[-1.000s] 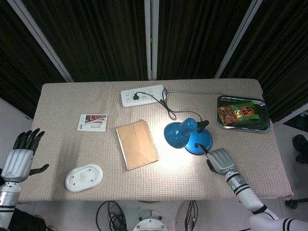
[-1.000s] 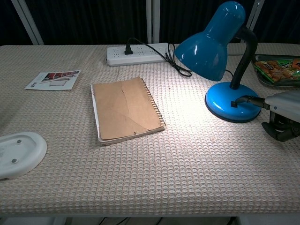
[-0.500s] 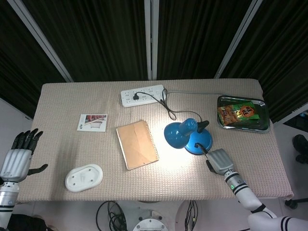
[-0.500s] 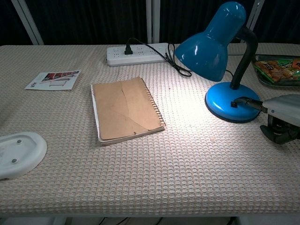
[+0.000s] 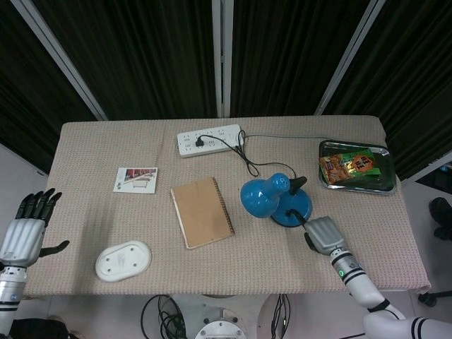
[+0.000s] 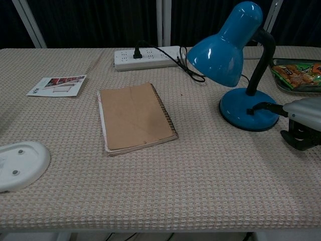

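Left hand [image 5: 22,233]: pale grey ribbed back, black fingers and thumb, white wrist cuff with a dark band below. Right hand [image 5: 322,236]: ribbed grey back plate, black fingers underneath. Its forearm was white, with dark rings and a small green light just behind the wrist. In chest view the right hand [image 6: 302,125] showed a grey shell over black parts.

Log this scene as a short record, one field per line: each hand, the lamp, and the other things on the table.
right hand: at the blue desk lamp's base, one fingertip on its switch, holding nothing
left hand: off the table's left edge, fingers apart, empty
blue desk lamp: unlit, shade tilted toward the notebook
notebook: closed, brown cover
power strip: lamp cord plugged in
tray: holds a snack packet
white oval object: front left
card: flat, left
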{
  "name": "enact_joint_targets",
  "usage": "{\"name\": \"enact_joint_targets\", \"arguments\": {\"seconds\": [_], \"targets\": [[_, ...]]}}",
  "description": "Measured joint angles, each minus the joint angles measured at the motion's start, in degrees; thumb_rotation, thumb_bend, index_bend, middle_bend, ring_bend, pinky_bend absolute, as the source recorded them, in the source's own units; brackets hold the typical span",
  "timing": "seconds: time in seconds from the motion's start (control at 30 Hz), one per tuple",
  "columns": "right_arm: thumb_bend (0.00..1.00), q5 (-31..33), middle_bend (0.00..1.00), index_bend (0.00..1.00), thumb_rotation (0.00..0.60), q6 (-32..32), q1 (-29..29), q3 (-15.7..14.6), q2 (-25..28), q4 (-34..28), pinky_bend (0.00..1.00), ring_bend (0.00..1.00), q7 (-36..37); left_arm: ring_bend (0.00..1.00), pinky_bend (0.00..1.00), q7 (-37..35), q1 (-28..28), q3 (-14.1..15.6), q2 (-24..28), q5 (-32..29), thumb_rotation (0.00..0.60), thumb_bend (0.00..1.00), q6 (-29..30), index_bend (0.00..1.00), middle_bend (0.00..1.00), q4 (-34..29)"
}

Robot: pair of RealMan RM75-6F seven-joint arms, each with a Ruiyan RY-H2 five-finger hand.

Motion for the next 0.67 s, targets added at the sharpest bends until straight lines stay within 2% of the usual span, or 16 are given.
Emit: {"name": "enact_joint_targets", "arguments": {"seconds": [0.13, 0.2, 0.23, 0.27, 0.3, 0.33, 0.37, 0.4, 0.47, 0.53, 0.67], "targets": [[0.6, -4.5, 1.0, 0.0, 0.6, 6.8, -2.2, -0.4, 2.1, -1.6, 0.96, 0.98, 1.6, 0.0, 0.0, 0.0, 0.0, 0.0, 0.2, 0.3, 0.6, 0.0, 0.3, 0.0, 0.0, -0.3], [0.53, -7.2, 0.97, 0.0, 0.6, 11.2, -4.0, -0.9, 3.9, -2.5, 0.91, 0.92, 2.9, 0.0, 0.0, 0.1, 0.0, 0.0, 0.3, 0.3, 0.6, 0.0, 0.3, 0.0, 0.0, -0.5], [0.45, -8.3, 0.88, 0.0, 0.6, 13.2, -4.9, -1.2, 4.7, -2.8, 0.85, 0.83, 3.5, 0.0, 0.0, 0.1, 0.0, 0.0, 0.3, 0.3, 0.6, 0.0, 0.3, 0.0, 0.0, -0.6], [0.33, -9.3, 0.69, 0.0, 0.6, 15.3, -5.9, -1.4, 5.4, -3.0, 0.72, 0.64, 4.2, 0.0, 0.0, 0.2, 0.0, 0.0, 0.3, 0.3, 0.6, 0.0, 0.3, 0.0, 0.0, -0.6], [0.26, -10.6, 0.54, 0.0, 0.6, 18.3, -7.3, -1.7, 6.1, -3.0, 0.65, 0.5, 5.5, 0.0, 0.0, 0.2, -0.1, 0.0, 0.3, 0.3, 0.6, 0.0, 0.2, 0.0, 0.0, -0.7], [0.17, -11.5, 0.33, 0.0, 0.6, 20.6, -8.5, -1.9, 6.6, -2.9, 0.53, 0.29, 6.6, 0.0, 0.0, 0.3, -0.1, 0.0, 0.4, 0.3, 0.6, 0.0, 0.0, 0.0, 0.0, -0.8], [0.1, -12.2, 0.15, 0.0, 0.6, 23.0, -9.7, -2.0, 7.0, -2.6, 0.43, 0.12, 8.0, 0.0, 0.0, 0.4, -0.2, 0.0, 0.4, 0.3, 0.6, 0.0, -0.1, 0.0, 0.0, -0.9], [0.07, -13.0, 0.05, 0.0, 0.6, 26.1, -11.5, -2.2, 7.6, -2.0, 0.34, 0.03, 9.8, 0.0, 0.0, 0.6, -0.2, 0.0, 0.5, 0.3, 0.6, 0.0, -0.1, 0.0, 0.0, -1.1], [0.04, -13.4, 0.0, 0.0, 0.6, 30.4, -14.6, -2.2, 8.7, -1.0, 0.17, 0.0, 12.5, 0.0, 0.0, 0.8, -0.3, 0.0, 0.6, 0.3, 0.6, 0.0, -0.3, 0.0, 0.0, -1.3], [0.04, -12.6, 0.0, 0.0, 0.6, 33.7, -18.3, -1.9, 9.8, 0.5, 0.07, 0.0, 15.5, 0.0, 0.0, 0.8, -0.4, 0.0, 0.6, 0.3, 0.6, 0.0, -0.3, 0.0, 0.0, -1.2], [0.04, -8.9, 0.0, 0.0, 0.6, 34.3, -20.4, -0.8, 10.3, 2.1, 0.0, 0.0, 16.6, 0.0, 0.0, 0.5, -0.4, -0.1, 0.4, 0.3, 0.6, 0.0, -0.3, 0.0, 0.0, -0.7]]}}
